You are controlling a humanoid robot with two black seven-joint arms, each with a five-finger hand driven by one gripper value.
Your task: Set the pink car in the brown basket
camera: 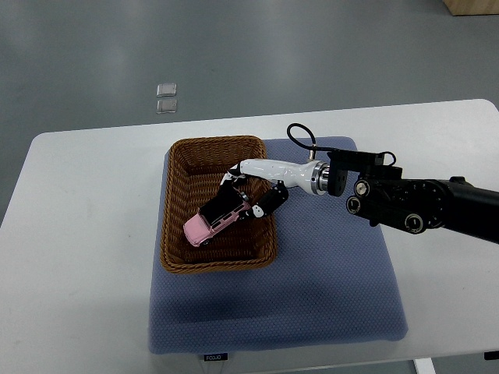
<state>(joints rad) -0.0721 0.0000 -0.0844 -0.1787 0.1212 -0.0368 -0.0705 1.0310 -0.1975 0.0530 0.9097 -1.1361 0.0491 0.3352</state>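
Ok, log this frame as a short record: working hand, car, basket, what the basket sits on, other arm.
working hand: right hand, reaching in over the brown basket
grasp: fingers closed on the pink car
car: tilted, inside the basket, whether it touches the bottom cannot be told
basket support: blue mat on white table
left arm: not in view

Pink car point(212, 222) with a black roof lies diagonally inside the brown wicker basket point(175, 204).
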